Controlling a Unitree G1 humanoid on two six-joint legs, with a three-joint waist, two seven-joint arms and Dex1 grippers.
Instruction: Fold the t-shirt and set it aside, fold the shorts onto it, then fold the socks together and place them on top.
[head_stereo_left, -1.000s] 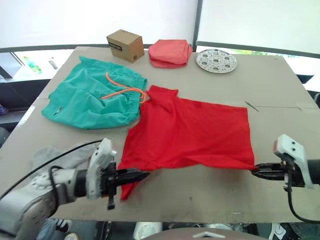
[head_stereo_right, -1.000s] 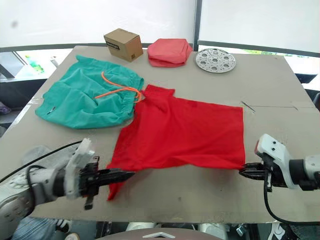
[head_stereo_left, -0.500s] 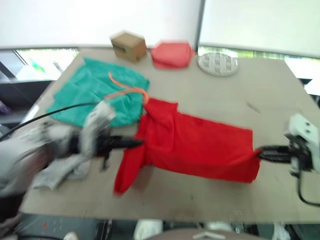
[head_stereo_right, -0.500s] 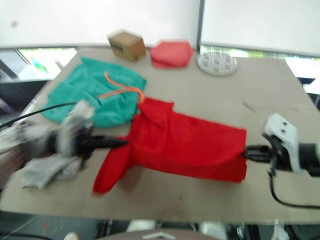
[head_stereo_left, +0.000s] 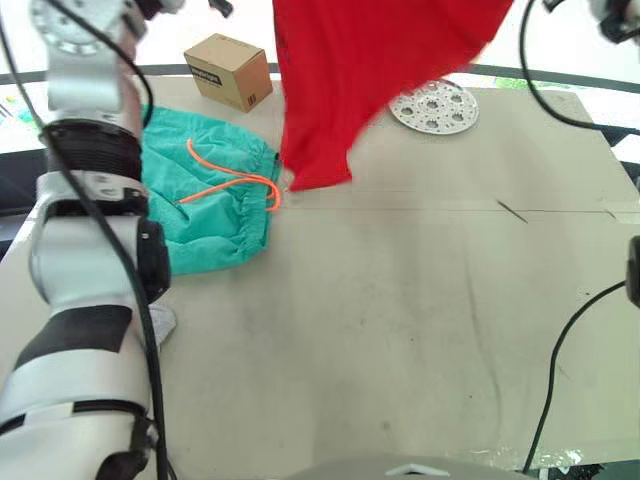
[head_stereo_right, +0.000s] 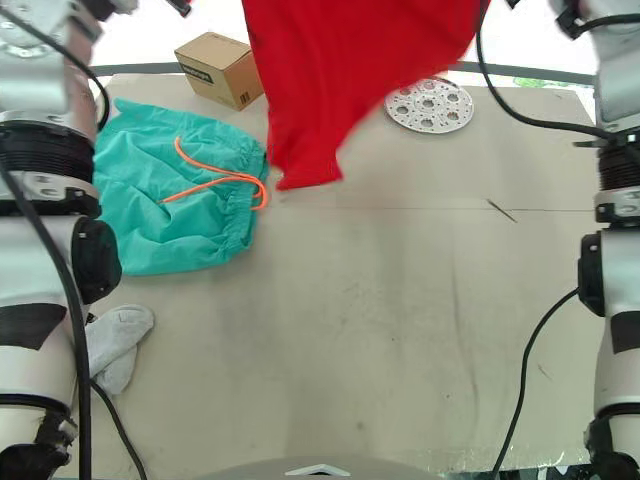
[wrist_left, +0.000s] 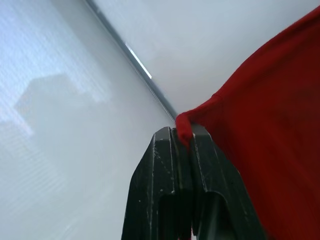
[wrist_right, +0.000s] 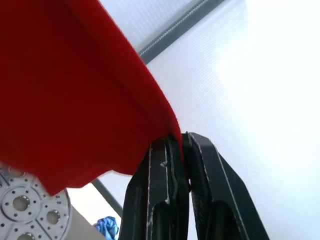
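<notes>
The red t-shirt hangs in the air above the back of the table, its lowest point near the shorts' waistband. My left gripper is shut on one corner of it and my right gripper is shut on another, both raised high. The teal shorts with their orange drawstring lie flat at the table's left. A light grey sock lies near the left front edge, partly behind my left arm.
A cardboard box stands at the back left. A round perforated metal plate lies at the back, right of the hanging shirt. Cables hang along the table's right side. The brown table is bare in the middle and front.
Both grippers have lifted the t-shirt off the table and high into the air. The camera has tilted, so the whole scene has shifted. The folded pink cloth is now hidden behind the shirt.
</notes>
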